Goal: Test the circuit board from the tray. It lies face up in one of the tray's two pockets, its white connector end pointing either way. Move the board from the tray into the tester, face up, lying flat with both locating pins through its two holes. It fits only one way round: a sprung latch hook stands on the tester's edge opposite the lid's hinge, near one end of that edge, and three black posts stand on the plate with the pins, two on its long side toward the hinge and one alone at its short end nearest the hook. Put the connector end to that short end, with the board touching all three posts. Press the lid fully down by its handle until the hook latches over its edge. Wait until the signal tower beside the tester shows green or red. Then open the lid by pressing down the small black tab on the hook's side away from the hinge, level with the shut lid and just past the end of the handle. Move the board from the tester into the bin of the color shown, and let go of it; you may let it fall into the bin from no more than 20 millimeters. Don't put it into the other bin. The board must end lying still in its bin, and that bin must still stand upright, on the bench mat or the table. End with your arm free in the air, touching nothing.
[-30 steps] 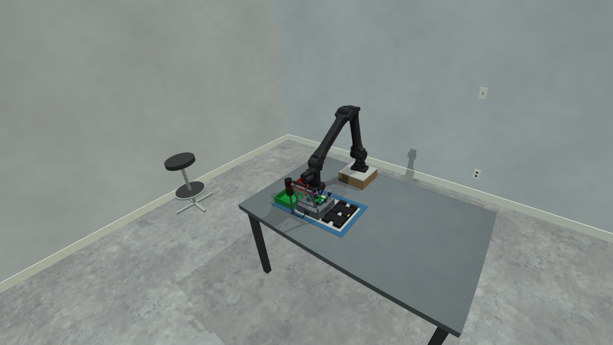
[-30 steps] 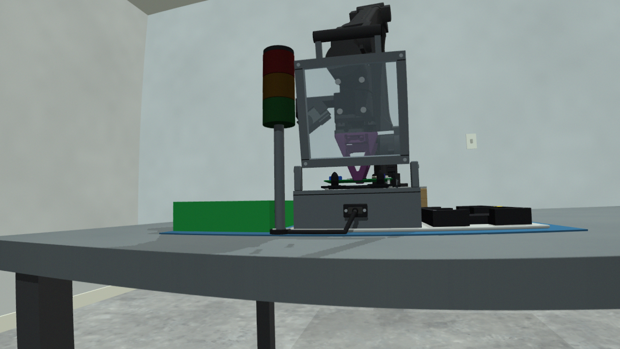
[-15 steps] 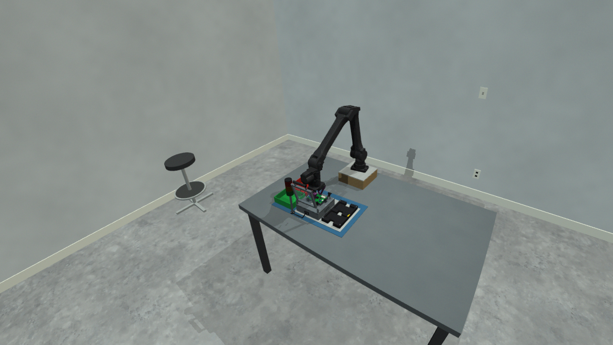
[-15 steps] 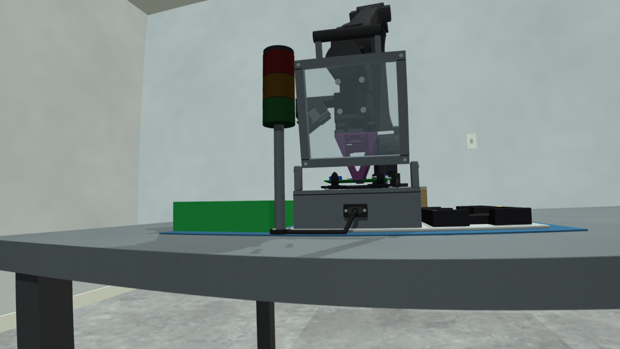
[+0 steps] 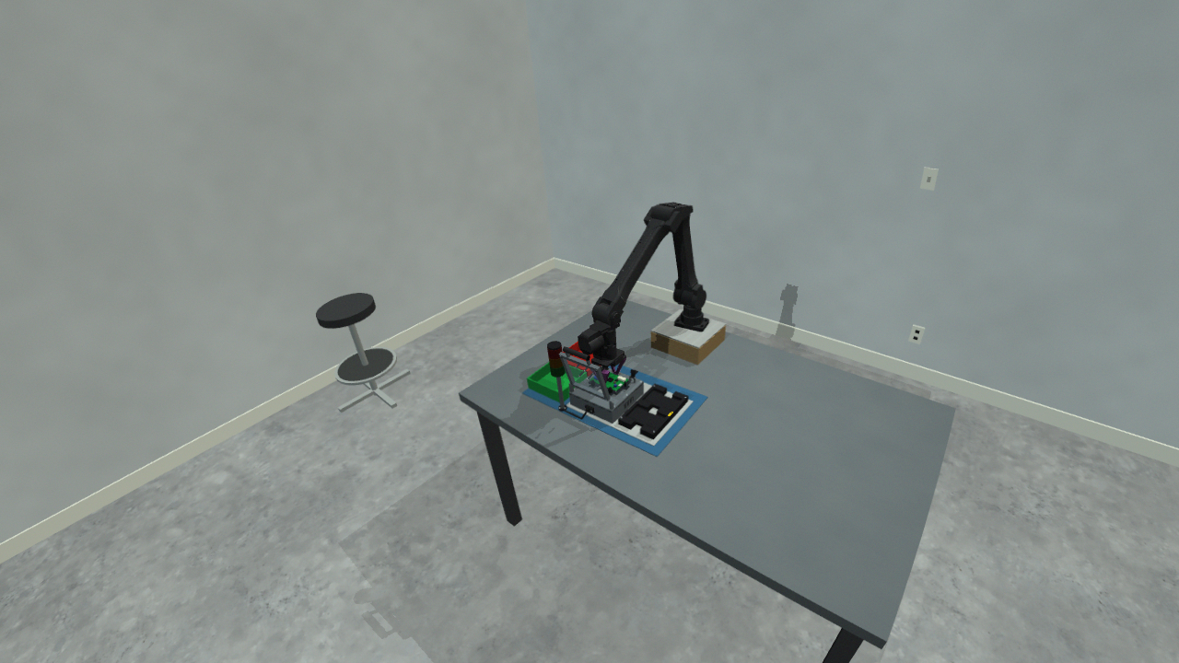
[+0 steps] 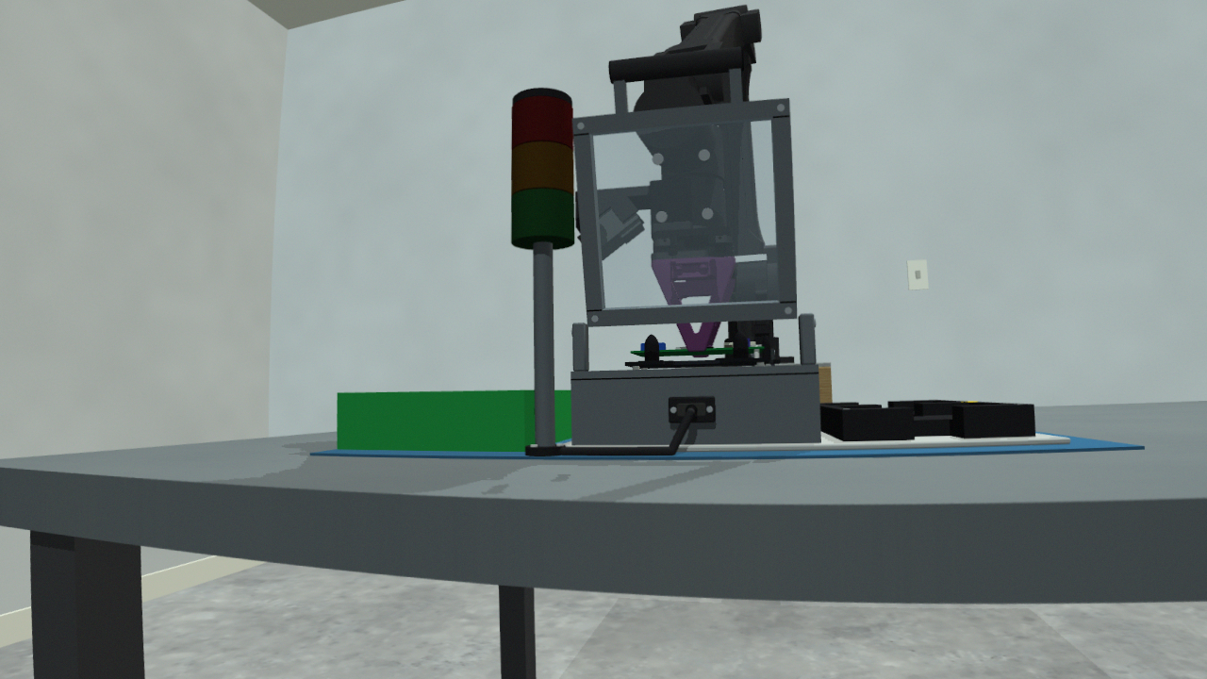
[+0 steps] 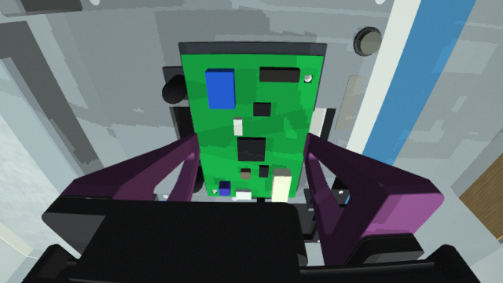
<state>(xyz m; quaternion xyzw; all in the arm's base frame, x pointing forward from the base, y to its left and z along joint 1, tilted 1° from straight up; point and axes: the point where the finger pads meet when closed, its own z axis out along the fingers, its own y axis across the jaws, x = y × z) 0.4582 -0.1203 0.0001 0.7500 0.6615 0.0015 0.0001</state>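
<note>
The green circuit board (image 7: 251,122) lies level over the tester's plate, face up, with its white connector (image 7: 281,188) at the end nearest my wrist. My gripper (image 7: 251,140) is shut on the circuit board, one purple finger on each long edge. A black post (image 7: 173,90) stands beside the board's left edge. In the side view the board (image 6: 700,353) sits low on the grey tester (image 6: 696,405), under my gripper (image 6: 699,336). I cannot tell if it rests fully on the plate. The clear lid (image 6: 687,207) stands open and upright. The signal tower (image 6: 542,169) shows no lit color.
The green bin (image 6: 434,420) stands left of the tester, and a red bin (image 5: 577,350) shows behind it. The black tray (image 6: 928,420) lies to the right on the blue mat. The arm's base block (image 5: 686,339) is at the table's far edge.
</note>
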